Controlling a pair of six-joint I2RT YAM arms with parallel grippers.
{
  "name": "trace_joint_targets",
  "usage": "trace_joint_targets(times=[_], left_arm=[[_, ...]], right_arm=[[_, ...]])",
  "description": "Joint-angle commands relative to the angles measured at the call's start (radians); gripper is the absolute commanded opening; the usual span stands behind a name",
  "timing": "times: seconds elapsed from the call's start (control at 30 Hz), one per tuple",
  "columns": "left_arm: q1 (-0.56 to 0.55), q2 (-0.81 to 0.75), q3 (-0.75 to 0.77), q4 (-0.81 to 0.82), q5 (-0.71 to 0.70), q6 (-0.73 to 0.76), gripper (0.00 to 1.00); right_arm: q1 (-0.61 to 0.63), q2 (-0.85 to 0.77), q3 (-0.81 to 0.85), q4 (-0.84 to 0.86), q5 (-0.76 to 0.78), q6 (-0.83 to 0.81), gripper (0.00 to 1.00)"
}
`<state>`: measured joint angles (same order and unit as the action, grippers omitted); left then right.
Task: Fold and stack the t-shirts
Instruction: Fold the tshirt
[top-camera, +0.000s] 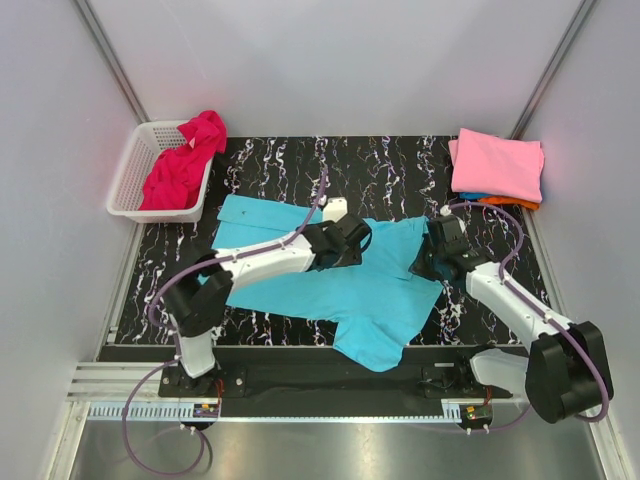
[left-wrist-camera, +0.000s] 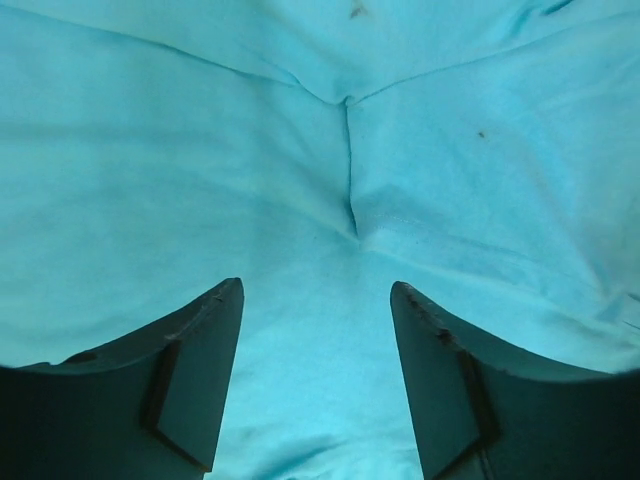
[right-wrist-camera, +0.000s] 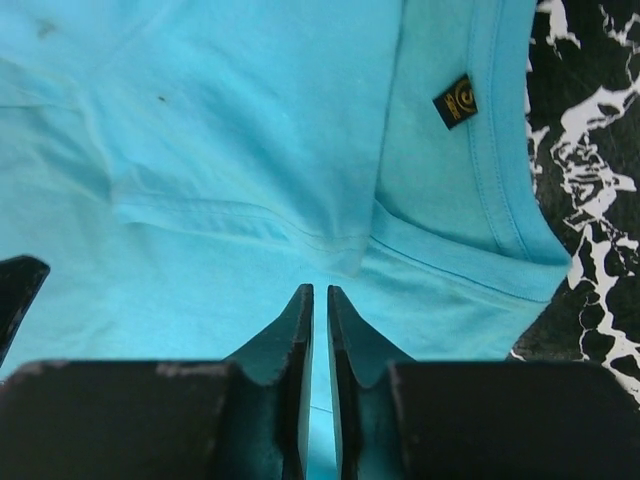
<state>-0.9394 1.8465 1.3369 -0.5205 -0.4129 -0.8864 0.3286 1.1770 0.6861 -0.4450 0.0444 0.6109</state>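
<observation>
A turquoise-cyan t-shirt (top-camera: 350, 295) lies spread on the black marbled table, its collar end toward the right. My left gripper (top-camera: 358, 238) is open and low over the shirt's middle; in the left wrist view (left-wrist-camera: 318, 290) its jaws stand wide apart over a seam (left-wrist-camera: 350, 190). My right gripper (top-camera: 425, 262) is at the shirt's right edge; in the right wrist view (right-wrist-camera: 320, 290) its jaws are almost together, just over the cloth near the collar (right-wrist-camera: 500, 150) and its label (right-wrist-camera: 455, 101). A magenta-red shirt (top-camera: 185, 165) is heaped in the basket. A folded light pink shirt (top-camera: 497, 165) tops a stack.
The white lattice basket (top-camera: 128, 175) stands at the back left on the table's corner. The stack at the back right shows orange (top-camera: 515, 203) and blue (top-camera: 470, 196) edges under the pink. Bare marbled table (top-camera: 380, 165) lies behind the shirt.
</observation>
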Motion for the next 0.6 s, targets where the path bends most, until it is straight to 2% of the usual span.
trace_joint_targets(times=[0.0, 0.1, 0.17, 0.33, 0.57], left_arm=[[0.017, -0.101, -0.036, 0.021, -0.064, 0.006, 0.67], [0.072, -0.127, -0.085, 0.017, -0.034, -0.003, 0.71], [0.141, -0.130, -0.132, 0.022, 0.041, -0.016, 0.72], [0.258, -0.144, -0.243, 0.053, 0.147, -0.002, 0.72], [0.363, -0.159, -0.384, 0.088, 0.210, 0.000, 0.73]], right_arm=[[0.012, 0.006, 0.084, 0.009, 0.009, -0.005, 0.17], [0.010, 0.093, 0.119, 0.070, -0.041, -0.034, 0.19], [0.012, 0.174, 0.139, 0.106, -0.118, -0.046, 0.15], [0.023, 0.318, 0.153, 0.193, -0.201, -0.042, 0.11], [0.033, 0.400, 0.121, 0.190, -0.118, -0.034, 0.10]])
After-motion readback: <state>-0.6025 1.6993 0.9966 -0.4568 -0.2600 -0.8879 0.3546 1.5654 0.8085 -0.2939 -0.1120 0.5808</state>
